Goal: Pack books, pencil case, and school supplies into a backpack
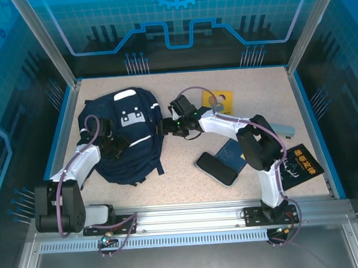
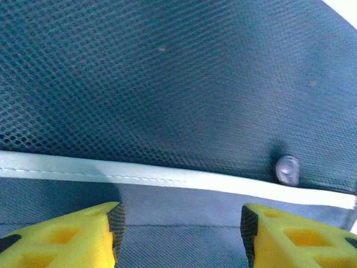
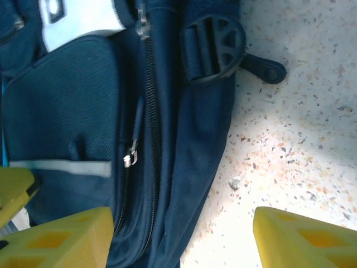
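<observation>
The navy backpack (image 1: 129, 122) lies flat at the left of the table, white patches toward the far end. My left gripper (image 1: 111, 145) hovers over its left side, open; in its wrist view the jaws (image 2: 178, 237) span plain fabric just below a white stripe (image 2: 167, 176) and dark mesh. My right gripper (image 1: 166, 127) is at the backpack's right edge, open. There its fingers (image 3: 181, 243) straddle the bag's side seam (image 3: 184, 167) and bare table, near a zipper pull (image 3: 130, 159). The yellow book (image 1: 219, 101) and the dark blue book (image 1: 233, 152) lie right of the bag.
A flat black rounded case (image 1: 216, 168) lies beside the blue book. A black item with gold print (image 1: 300, 163) and a grey object (image 1: 283, 129) sit at the right. A strap buckle (image 3: 215, 47) juts from the bag's edge. Blue walls enclose the table.
</observation>
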Available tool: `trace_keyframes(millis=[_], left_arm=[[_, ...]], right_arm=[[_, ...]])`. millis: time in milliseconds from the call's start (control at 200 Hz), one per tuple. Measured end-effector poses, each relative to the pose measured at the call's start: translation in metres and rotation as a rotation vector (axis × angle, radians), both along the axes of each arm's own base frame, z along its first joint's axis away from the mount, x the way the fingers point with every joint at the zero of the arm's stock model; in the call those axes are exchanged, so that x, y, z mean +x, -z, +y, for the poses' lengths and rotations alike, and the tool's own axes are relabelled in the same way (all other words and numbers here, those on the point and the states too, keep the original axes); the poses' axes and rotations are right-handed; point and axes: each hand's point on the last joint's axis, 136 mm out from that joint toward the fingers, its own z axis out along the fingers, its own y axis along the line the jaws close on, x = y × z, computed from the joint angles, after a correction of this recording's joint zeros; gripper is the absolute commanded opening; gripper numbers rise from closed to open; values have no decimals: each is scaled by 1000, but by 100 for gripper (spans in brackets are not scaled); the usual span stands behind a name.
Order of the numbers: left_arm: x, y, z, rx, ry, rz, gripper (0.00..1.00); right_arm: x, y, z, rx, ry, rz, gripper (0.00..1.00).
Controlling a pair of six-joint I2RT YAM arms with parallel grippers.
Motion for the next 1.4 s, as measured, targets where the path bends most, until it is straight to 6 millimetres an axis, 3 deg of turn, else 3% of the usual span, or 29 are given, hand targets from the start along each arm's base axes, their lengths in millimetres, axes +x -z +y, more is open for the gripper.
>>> trace_keyframes(millis=[105,225,440,595,690,940,1045,1171,1291,1401], left_arm=[[-1,11,1,3,-7,18,54],[0,17,3,7,-12,26,47],[3,25,4,7,-15,53,38],[16,27,1,-4,8,61,37],[27,27,-4,-4,39,62,38],[69,25,-34,7,161,48,41],[83,20,-47,6,207,19,52],[85,12,-59,29,265,11,64],[79,0,-76,78,351,7,70],[68,-21,-101,155,483,-31,71]], right_arm=[[-3,20,4,1,8,64,54],[-9,38,8,10,1,130,30],[-7,39,16,58,27,169,10],[-3,45,15,76,56,158,0],[-5,54,6,67,88,160,0],[-32,49,-25,57,160,177,0],[-39,47,-29,53,160,188,19],[-43,33,-35,41,151,169,45],[-41,-4,-48,31,158,75,62],[-37,-41,-76,28,221,-29,75]])
